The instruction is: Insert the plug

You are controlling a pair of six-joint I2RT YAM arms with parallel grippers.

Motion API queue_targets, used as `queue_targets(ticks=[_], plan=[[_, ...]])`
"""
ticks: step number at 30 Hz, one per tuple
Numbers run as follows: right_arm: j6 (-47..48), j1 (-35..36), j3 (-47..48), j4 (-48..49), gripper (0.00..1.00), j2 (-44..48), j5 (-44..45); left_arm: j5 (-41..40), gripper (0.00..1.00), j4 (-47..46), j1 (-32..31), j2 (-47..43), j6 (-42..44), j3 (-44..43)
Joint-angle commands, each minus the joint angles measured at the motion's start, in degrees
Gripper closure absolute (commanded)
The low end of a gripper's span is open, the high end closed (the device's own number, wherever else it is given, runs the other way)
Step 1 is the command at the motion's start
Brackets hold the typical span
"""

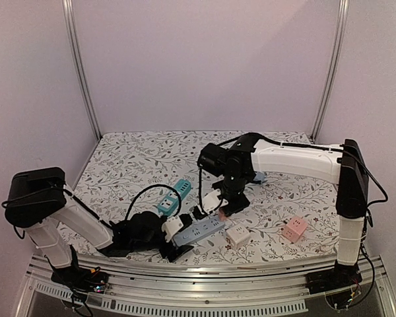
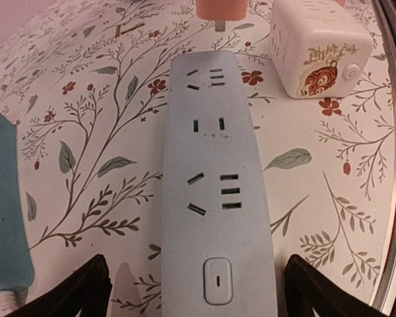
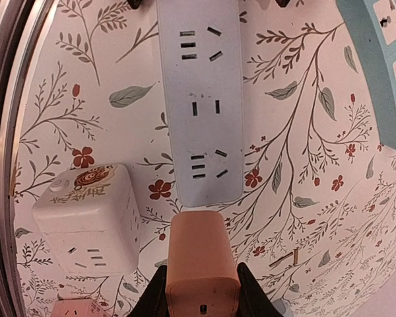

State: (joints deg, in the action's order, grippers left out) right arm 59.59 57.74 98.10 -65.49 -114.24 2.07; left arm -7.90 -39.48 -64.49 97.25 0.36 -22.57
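Now: right gripper (image 3: 202,285) clamped on smooth boxy salmon plastic plug (image 3: 201,251); left gripper (image 2: 198,287) wide open, holding nothing, straddling long matte pale-blue plastic power strip (image 2: 218,198), near end cut off.

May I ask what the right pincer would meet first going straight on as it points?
Probably the end of the grey power strip, touched first by the orange plug the right pincer holds; depth is unclear.

Brush-style characters over a tiger emblem on the white cube socket (image 2: 320,49), too blurred to read
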Motion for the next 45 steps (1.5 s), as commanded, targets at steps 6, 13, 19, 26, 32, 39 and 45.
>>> queue_targets(ticks=[6, 13, 19, 26, 32, 39, 45], plan=[[6.7, 0.8, 3.7, 0.3, 1.00, -4.0, 0.0, -0.2, 0.23, 2.8, 1.4, -0.9, 0.6, 2.9], [7.1, 1.5, 4.3, -0.5, 1.00, -5.1, -0.1, -0.8, 0.34, 4.0, 1.4, -1.1, 1.2, 2.4], [6.6, 1.5, 4.4, -0.2, 1.00, -5.6, -1.4, -1.1, 0.36, 4.1, 1.4, -1.5, 1.4, 2.6], [6.3, 1.5, 4.9, 0.7, 1.00, -6.8, -1.4, -1.2, 0.30, 3.4, 1.4, -1.4, 1.5, 2.9], [6.2, 1.5, 6.4, 0.9, 1.00, -6.7, -4.7, -2.0, 0.18, 0.6, 1.4, -1.6, 1.1, 4.5], [5.8, 1.5, 5.9, 0.1, 1.00, -6.9, -3.7, -2.4, 0.15, -6.5, 1.5, -3.4, 0.4, 8.4], [5.4, 1.6, 5.9, 0.1, 1.00, -7.0, -4.0, -1.8, 0.16, -8.2, 1.5, -5.4, 0.3, 10.2]])
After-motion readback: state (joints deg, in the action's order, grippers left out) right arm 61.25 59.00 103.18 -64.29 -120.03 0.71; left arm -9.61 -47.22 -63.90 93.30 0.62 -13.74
